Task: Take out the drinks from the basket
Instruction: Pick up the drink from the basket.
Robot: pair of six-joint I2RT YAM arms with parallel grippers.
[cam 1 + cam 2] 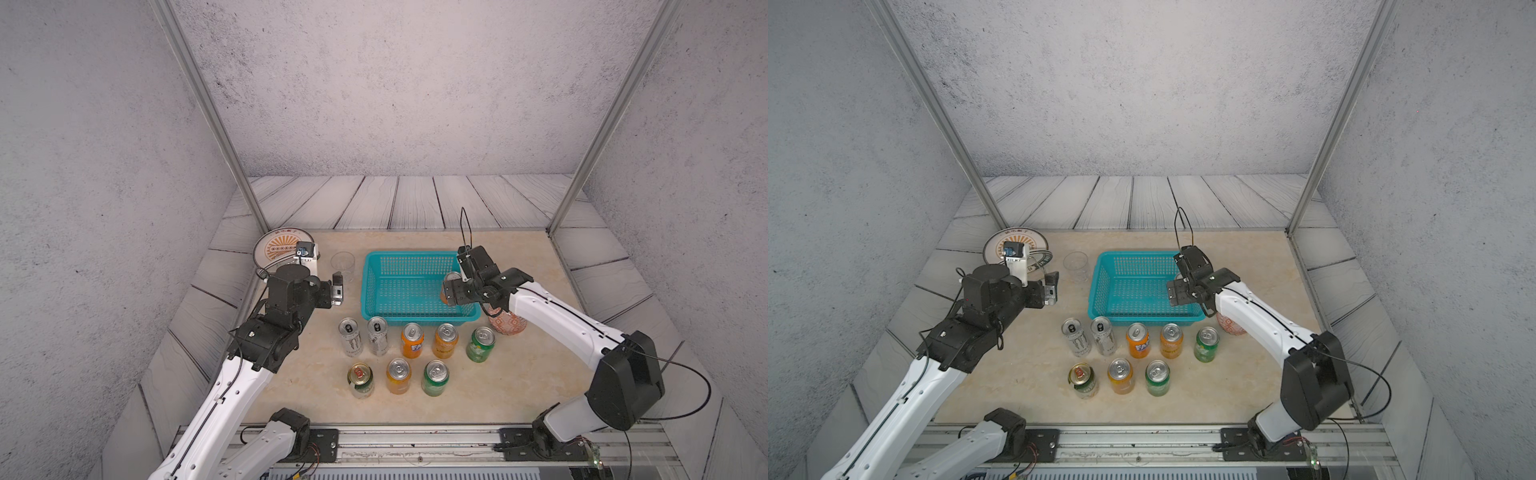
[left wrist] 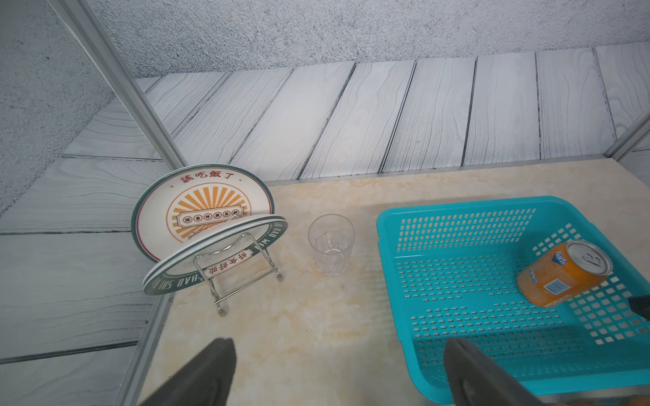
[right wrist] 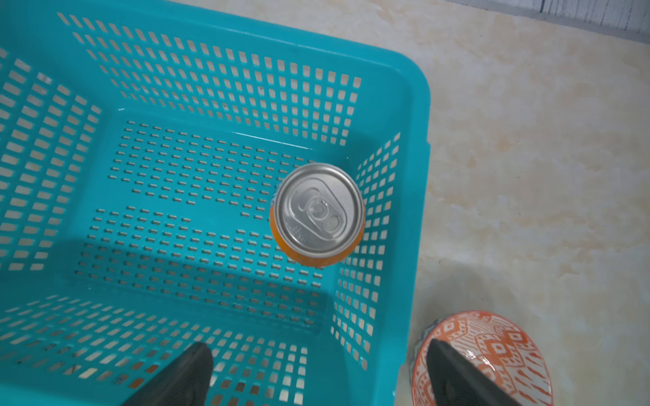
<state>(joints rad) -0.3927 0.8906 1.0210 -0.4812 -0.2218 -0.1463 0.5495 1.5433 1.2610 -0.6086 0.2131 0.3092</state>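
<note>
One orange can point(image 3: 318, 214) is left in the turquoise basket point(image 3: 418, 140), close to a side wall; eight cans point(image 1: 399, 376) are stood on the bench point(image 1: 519, 374). The right hand point(image 3: 316, 351), wide open and empty, is held nearby; it would probably next be lowered around the can. The left hand point(image 2: 339, 344) is open, empty.

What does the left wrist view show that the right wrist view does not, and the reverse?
Only the left wrist view shows the decorated plates and the clear cup. Only the right wrist view shows the patterned orange dish. Both show the turquoise basket with one orange can inside it.
</note>
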